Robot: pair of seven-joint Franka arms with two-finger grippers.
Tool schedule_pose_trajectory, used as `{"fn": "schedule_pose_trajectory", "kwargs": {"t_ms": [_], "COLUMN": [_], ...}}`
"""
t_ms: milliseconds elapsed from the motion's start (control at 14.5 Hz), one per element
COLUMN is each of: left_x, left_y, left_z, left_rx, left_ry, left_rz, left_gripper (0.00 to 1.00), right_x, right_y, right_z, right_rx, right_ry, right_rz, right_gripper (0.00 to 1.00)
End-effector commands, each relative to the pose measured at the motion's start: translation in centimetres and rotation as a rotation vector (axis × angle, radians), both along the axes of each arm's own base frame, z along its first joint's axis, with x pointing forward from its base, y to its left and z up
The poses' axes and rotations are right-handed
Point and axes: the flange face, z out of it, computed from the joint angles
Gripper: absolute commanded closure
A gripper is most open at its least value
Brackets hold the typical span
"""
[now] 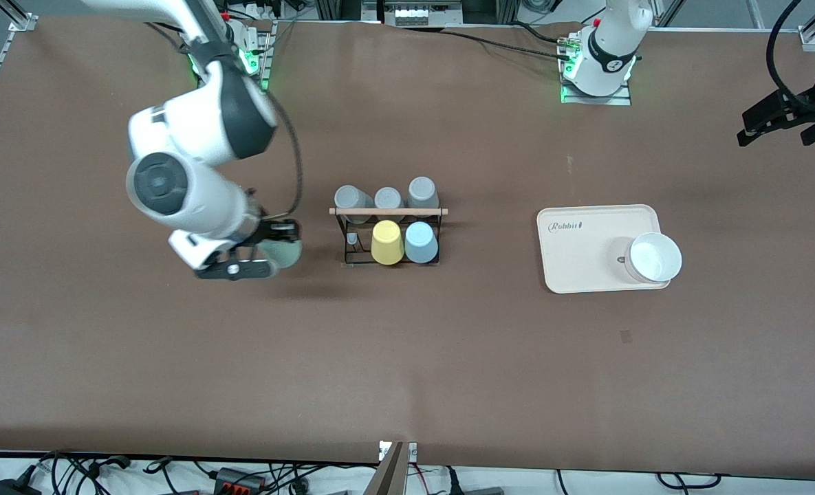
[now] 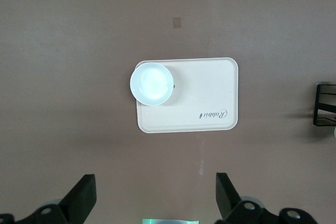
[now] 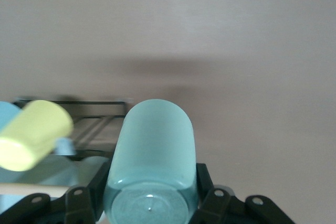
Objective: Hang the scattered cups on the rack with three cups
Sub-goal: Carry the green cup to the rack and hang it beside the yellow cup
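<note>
A robotics lab: two arm bases (image 1: pixel 596 65) are sitting bolted to a brown tabletop (image 1: pixel 407 357), with cables (image 1: pixel 242 474) trailing along its edge.

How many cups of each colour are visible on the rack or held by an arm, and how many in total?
Grey cups on the rack: 3
Yellow cup on the rack: 1
Light blue cup on the rack: 1
Mint green cup held in the right tool: 1
Total: 6 cups

Broad matte brown table (image 1: pixel 407 357) under even light, tangled black cables (image 1: pixel 242 474) along its near edge.
</note>
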Motion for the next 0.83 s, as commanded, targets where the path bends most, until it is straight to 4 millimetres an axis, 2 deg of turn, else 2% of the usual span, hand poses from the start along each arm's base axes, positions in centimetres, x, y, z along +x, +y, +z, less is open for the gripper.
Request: {"fn": "schedule_pose_trajectory", "kwargs": {"t_ms": [0,69,276,415,760], "left_x": [0.5,0.4,0.5,0.5,0.5], "left_y": [0.2,0.2,0.2,0.2,0.2], "left_z": [0.6,0.6,0.6,0.6,0.6], "left_rx": [-0.003,-0.003,-0.001,-0.001,-0.001], "left_ry": [-0.010,-0.011,-0.010,-0.010,-0.010], "left_rz": [-0.006,-0.006,-0.004,-0.004,-0.004], "left_gripper": [0.00,0.00,0.00,0.00,0.00], "right_x": [-0.8,-1.2,-1.6,-2.3,-2.1], "right_y": [4.6,6.2,8.9,10.6,10.7], "right_z": [0.2,0.2,-0.4,-1.7,-4.4], "right_rx": [-0.001,-0.003,-0.007,-0.019,-0.045], "right_ry": [-0.001,-0.008,-0.013,-0.008,0.016], "right_rz": [-0.041,-0.057,-0.102,-0.116,-0.115], "right_gripper": [0.72,0.72,0.72,0.73,0.72]}}
